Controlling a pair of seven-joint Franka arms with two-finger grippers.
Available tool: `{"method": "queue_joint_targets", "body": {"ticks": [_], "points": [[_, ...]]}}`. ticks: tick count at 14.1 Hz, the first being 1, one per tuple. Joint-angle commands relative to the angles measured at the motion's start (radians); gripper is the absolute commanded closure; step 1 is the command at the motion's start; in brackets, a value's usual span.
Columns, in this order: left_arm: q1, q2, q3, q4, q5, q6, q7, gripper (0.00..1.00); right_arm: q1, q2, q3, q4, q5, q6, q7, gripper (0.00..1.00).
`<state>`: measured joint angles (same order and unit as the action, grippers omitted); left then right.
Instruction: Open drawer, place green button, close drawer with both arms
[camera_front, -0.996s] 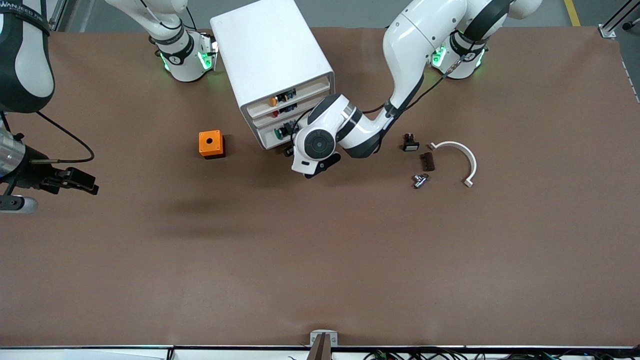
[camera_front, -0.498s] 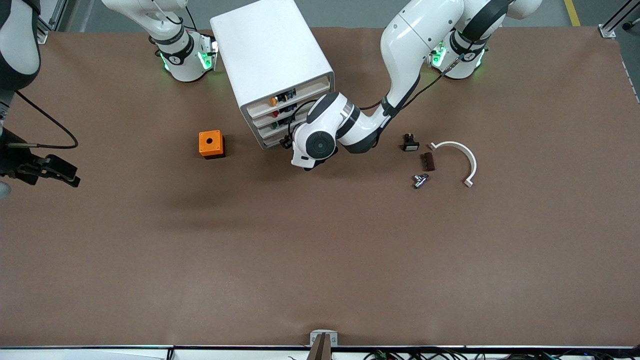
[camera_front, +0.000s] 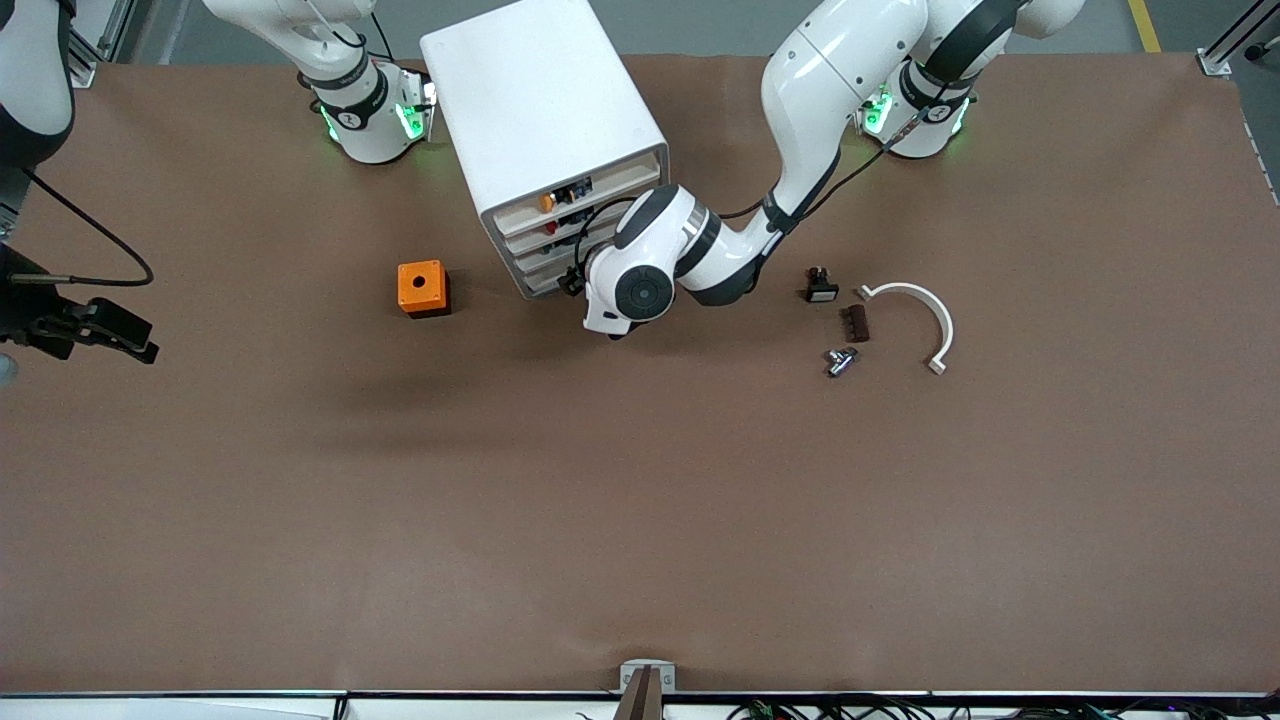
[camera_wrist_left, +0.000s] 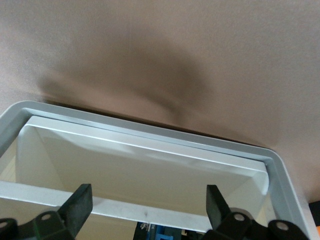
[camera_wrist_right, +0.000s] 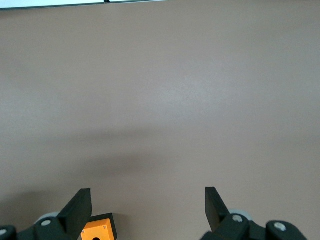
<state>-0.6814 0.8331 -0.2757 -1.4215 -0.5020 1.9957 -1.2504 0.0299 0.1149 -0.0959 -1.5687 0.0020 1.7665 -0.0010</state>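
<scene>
Four shallow white drawers (camera_front: 560, 262), rounded cabinet (camera_front: 535, 110)

Wide brown matte table surface (camera_front: 640, 520) filling nearly the whole front view, faintly creased. Grey floor strip (camera_front: 700, 25) above the table's edge at the arm bases, with a yellow painted floor line (camera_front: 1143, 22) toward the left arm's end. Silver aluminium frame profile (camera_front: 1232, 42) at that same corner. Small grey metal bracket (camera_front: 647, 678) clamped mid-edge nearest the front camera; tangle of black cables (camera_front: 900, 708) along that edge. Soft overhead light, diffuse dark shadows on the table nearer the front camera than the cabinet.
</scene>
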Motion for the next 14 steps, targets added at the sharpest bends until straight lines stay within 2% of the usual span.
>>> {"method": "queue_joint_targets", "body": {"ticks": [1, 3, 5, 9, 12, 14], "points": [[0.019, -0.043, 0.01, 0.001, 0.058, -0.003, 0.0, 0.0, 0.024, -0.014, -0.01, -0.004, 0.0, -0.013, 0.004, 0.0], [0.054, -0.08, 0.007, 0.006, 0.231, -0.008, 0.0, 0.0, 0.031, -0.011, -0.004, 0.012, -0.002, -0.018, -0.001, 0.0], [0.109, -0.132, 0.009, 0.004, 0.322, -0.029, 0.006, 0.0, 0.035, -0.009, -0.002, 0.022, -0.008, -0.015, 0.009, 0.0], [0.261, -0.256, 0.006, 0.038, 0.347, -0.197, 0.236, 0.01, 0.028, -0.012, -0.005, 0.056, -0.004, -0.038, 0.006, 0.0], [0.362, -0.36, 0.009, 0.035, 0.347, -0.293, 0.396, 0.01, 0.028, -0.012, -0.005, 0.075, 0.0, -0.129, 0.01, 0.0], [0.431, -0.422, 0.009, 0.033, 0.362, -0.354, 0.477, 0.01, 0.028, -0.014, -0.005, 0.091, 0.0, -0.143, 0.01, 0.0]]}}
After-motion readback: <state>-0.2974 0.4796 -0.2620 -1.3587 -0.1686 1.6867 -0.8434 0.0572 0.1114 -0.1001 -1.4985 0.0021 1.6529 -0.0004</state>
